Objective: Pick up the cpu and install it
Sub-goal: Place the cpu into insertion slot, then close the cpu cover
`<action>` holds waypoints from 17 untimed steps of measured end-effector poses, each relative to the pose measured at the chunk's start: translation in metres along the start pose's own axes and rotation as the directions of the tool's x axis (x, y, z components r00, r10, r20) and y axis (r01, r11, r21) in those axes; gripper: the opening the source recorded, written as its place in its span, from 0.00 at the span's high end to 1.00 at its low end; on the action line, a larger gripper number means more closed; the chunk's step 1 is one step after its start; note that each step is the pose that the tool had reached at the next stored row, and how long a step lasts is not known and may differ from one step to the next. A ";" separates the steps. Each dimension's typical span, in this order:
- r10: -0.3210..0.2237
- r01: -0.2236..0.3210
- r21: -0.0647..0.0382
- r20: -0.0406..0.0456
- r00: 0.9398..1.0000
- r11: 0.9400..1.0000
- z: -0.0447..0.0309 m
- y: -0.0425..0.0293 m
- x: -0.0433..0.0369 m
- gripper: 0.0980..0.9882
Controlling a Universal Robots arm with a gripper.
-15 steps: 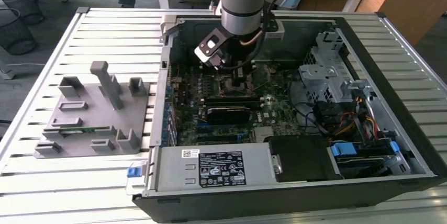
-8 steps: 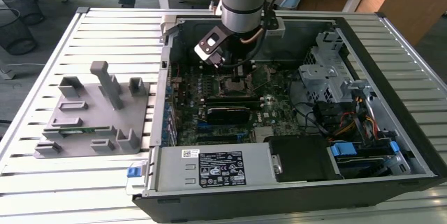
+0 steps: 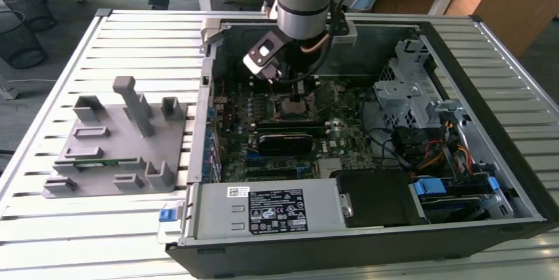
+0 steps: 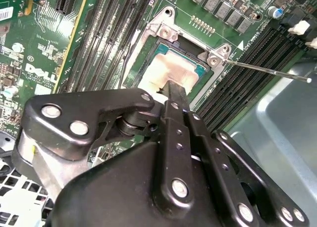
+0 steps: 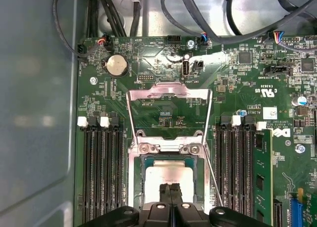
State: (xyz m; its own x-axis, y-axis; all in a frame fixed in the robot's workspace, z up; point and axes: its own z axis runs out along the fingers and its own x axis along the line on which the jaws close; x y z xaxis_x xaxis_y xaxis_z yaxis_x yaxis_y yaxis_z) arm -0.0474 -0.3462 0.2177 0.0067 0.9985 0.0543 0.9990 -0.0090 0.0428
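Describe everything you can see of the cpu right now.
The cpu is a flat square chip with a pale, shiny metal top and a thin dark green rim. It lies flat in the socket, whose load frame stands hinged open. The shut gripper sits over one edge; whether it touches the chip cannot be told.

Even daylight fills the exterior view. The white slatted metal tabletop (image 3: 131,38) around the open black computer case (image 3: 367,257) is bright, while the green circuit board (image 3: 349,139) beneath the claw (image 3: 295,87) sits in dimmer shade. In both wrist views the shiny silver-grey square cpu (image 4: 168,71) (image 5: 168,175) at the claw's tip glares to a washed-out cream. The claw's black metal carries soft highlights.
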 end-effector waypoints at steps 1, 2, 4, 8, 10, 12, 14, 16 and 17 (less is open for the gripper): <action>0.000 0.000 0.000 0.000 1.000 1.000 -0.0004 0.0000 0.0000 0.99; 0.000 0.000 0.000 0.000 1.000 1.000 -0.0007 0.0000 0.0001 0.99; 0.000 0.000 0.000 0.000 1.000 1.000 -0.0016 0.0001 0.0001 0.99; 0.000 0.000 0.000 0.000 1.000 1.000 -0.0041 0.0002 0.0002 0.99; 0.000 0.000 0.000 0.000 1.000 1.000 -0.0054 0.0002 0.0003 0.99; 0.000 0.000 0.000 0.000 1.000 1.000 -0.0064 0.0003 0.0003 0.99; 0.000 0.000 0.000 0.000 1.000 1.000 -0.0080 0.0003 0.0004 0.99; 0.000 0.000 0.000 0.000 1.000 1.000 -0.0093 0.0004 0.0005 0.99; 0.000 0.000 0.000 0.000 1.000 1.000 -0.0101 0.0004 0.0006 0.99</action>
State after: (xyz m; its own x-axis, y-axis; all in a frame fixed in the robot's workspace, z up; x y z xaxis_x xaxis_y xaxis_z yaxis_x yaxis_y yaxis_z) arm -0.0474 -0.3462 0.2278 0.0067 0.9985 0.0543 0.9990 -0.0090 0.0427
